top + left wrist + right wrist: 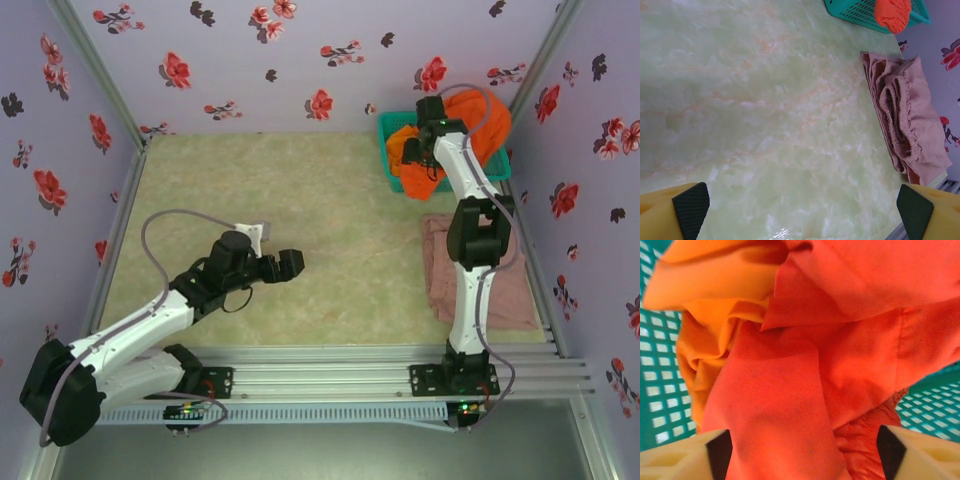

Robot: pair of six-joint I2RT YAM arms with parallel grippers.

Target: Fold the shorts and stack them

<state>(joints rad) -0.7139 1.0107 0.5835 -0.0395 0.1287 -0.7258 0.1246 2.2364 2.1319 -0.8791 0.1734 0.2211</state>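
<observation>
Right gripper [802,450] is down in the basket [384,127] at the far right corner of the table [300,190], its two pale fingers standing well apart with a thick fold of the orange shorts [805,365] between them. The cloth touches the left pad [720,452] (on the other side only crumpled fabric shows beside the dark pad), and I cannot tell whether the fingers are pressing on it or just standing around it. The orange cloth is bunched up in two shades, a lighter orange and a redder one. It is heaped above the teal mesh, and part of it hangs over the near rim of the basket. Just nearer along the right edge of the table lie the pink shorts [920,110], folded flat, the gathered waistband showing along the fold, apart from the basket. Well away, over the near left part of the table, the left gripper [802,207] hangs released, yellow fingers spread wide above bare marbled surface, holding nothing.
</observation>
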